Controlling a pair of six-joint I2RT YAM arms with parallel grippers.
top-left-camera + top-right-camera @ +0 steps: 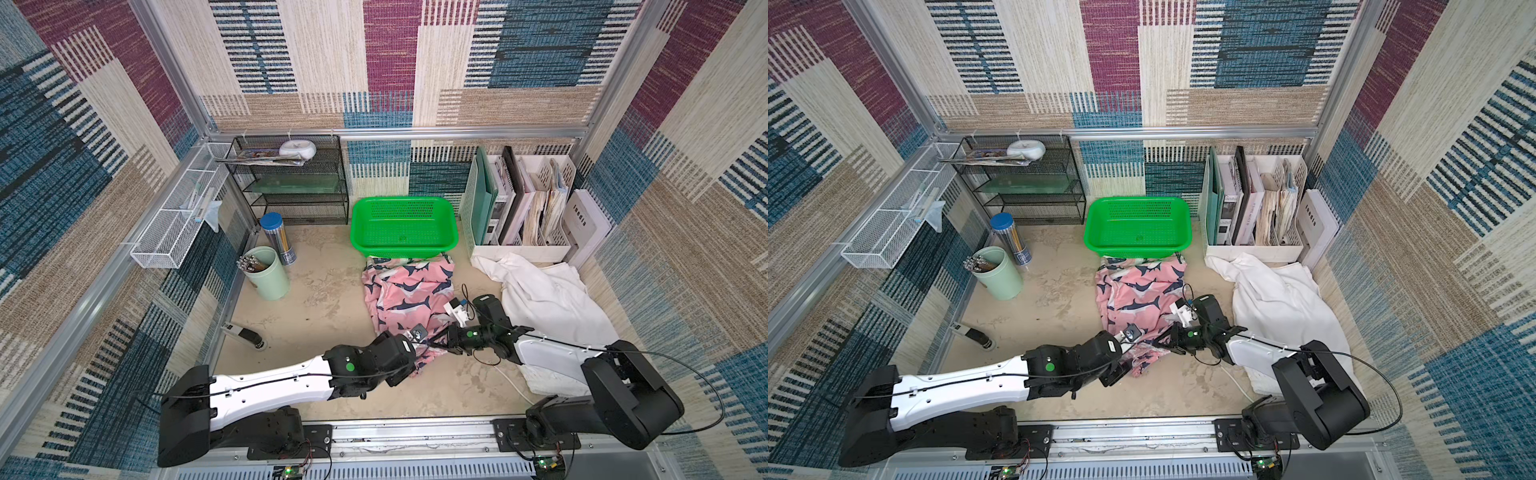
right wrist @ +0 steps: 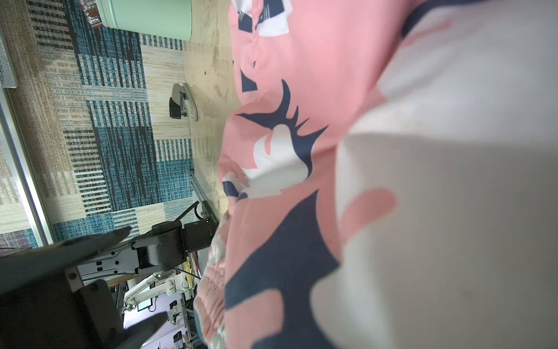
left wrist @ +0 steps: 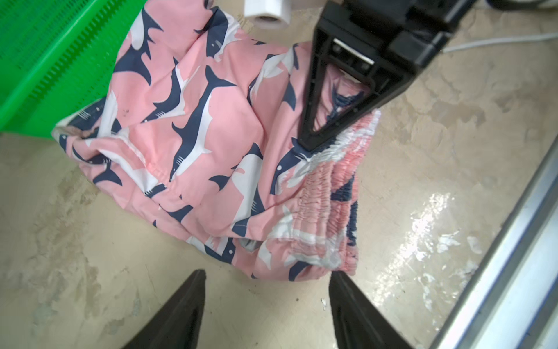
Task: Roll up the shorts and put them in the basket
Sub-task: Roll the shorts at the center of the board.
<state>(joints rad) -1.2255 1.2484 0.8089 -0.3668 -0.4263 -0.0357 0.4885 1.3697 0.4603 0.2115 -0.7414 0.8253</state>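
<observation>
The pink shark-print shorts (image 1: 405, 297) (image 1: 1133, 291) lie crumpled mid-table, in front of the green basket. Their gathered elastic waistband (image 3: 329, 208) points toward the near edge. My right gripper (image 3: 309, 144) is shut on that waistband and pinches a fold of it; in a top view it sits at the shorts' near right corner (image 1: 434, 343). In the right wrist view the pink cloth (image 2: 287, 151) fills the right half or so of the picture and hides the jaws. My left gripper (image 3: 267, 288) stands open just short of the waistband, with bare table between its fingers. The white shorts (image 1: 548, 307) lie heaped at the right.
A green basket (image 1: 451, 232) stands behind the pink shorts. A mint cup (image 1: 270, 276), a blue pencil tube (image 1: 279, 239) and a small black-and-silver tool (image 1: 245, 334) are on the left. A black mesh shelf (image 1: 291, 187) and a white file organiser (image 1: 523, 245) line the back.
</observation>
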